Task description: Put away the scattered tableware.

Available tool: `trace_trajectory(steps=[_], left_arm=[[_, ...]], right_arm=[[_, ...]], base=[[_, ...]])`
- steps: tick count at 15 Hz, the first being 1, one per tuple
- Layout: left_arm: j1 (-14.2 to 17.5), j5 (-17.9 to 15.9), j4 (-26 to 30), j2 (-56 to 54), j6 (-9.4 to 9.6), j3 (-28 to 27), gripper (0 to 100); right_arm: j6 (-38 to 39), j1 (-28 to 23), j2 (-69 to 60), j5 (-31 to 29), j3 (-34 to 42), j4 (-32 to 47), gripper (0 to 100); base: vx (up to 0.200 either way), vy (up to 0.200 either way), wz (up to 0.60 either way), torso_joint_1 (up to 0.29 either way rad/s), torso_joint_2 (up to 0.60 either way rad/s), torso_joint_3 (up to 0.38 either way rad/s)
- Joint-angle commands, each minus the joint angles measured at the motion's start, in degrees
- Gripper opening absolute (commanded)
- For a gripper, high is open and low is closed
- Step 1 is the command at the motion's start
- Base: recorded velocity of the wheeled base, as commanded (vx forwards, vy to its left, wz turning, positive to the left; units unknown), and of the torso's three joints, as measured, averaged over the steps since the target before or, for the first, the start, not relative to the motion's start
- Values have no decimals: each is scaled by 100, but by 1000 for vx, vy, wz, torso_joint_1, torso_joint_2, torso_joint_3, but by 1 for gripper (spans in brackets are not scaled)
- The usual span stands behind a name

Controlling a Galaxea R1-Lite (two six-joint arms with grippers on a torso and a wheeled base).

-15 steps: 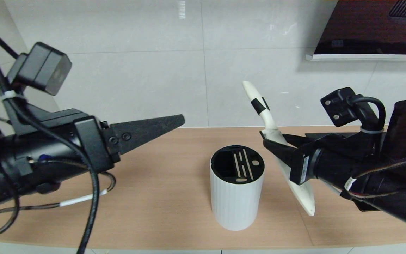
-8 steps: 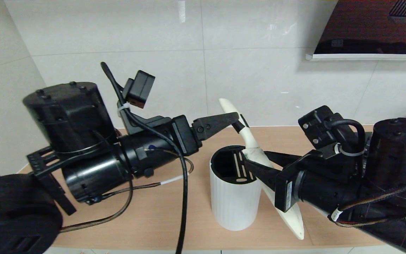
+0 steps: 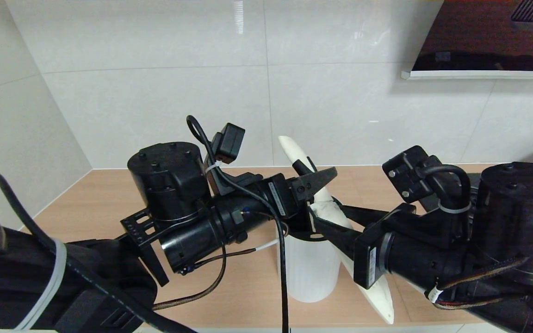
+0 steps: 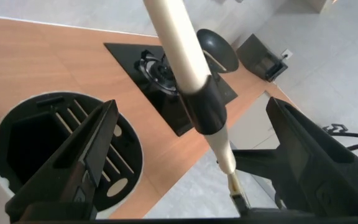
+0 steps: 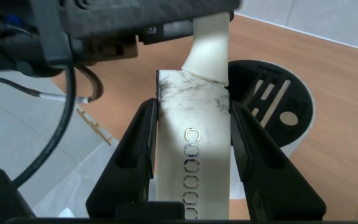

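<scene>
1. The right gripper [image 5: 191, 144] is clamped on a cream knife, with one finger on each side of the flat part just below the handle.
2. The knife is held in the air at a tilt. Its handle points up towards the wall and its blade end hangs down beside the holder.
3. The left gripper [image 4: 191, 107] is spread wide with the knife's black-banded handle between its fingers. They do not appear to touch it.
4. The white ribbed utensil holder [image 3: 310, 273] stands upright on the wooden counter [image 3: 109, 199], just under both grippers. Its black slotted top [image 4: 23, 134] faces up.
5. Progress, as I judge it: the knife is picked up but not yet stowed. What remains is to turn it upright, perhaps by passing it to the left gripper, and lower it into a compartment of the holder.
</scene>
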Motion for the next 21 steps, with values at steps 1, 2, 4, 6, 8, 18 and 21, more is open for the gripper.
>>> trace_trajectory(steps=[1,2,4,6,8,18,21], left_arm=[[-8,-1,-37,-1,-2,3,100],[-8,-1,-46,-1,-2,3,100],[-8,16,-46,-18,-2,-6,100],[-8,34,-55,-27,-2,-6,100],[-8,34,-81,-18,-2,-6,100],[-52,25,-73,17,-2,3,0],[-52,-1,-73,34,-2,12,0]], right_arm=[[-14,2,66,-15,10,0,0],[-32,19,128,-102,18,0,0],[-40,72,154,-155,27,0,0],[-40,90,163,-155,54,0,0],[-40,90,172,-155,54,0,0],[-58,90,172,-252,54,0,0],[-58,90,172,-252,54,0,0]], base=[[0,0,0,0,0,0],[0,0,0,0,0,0],[0,0,0,0,0,0],[0,0,0,0,0,0],[0,0,0,0,0,0],[0,0,0,0,0,0],[0,0,0,0,0,0]])
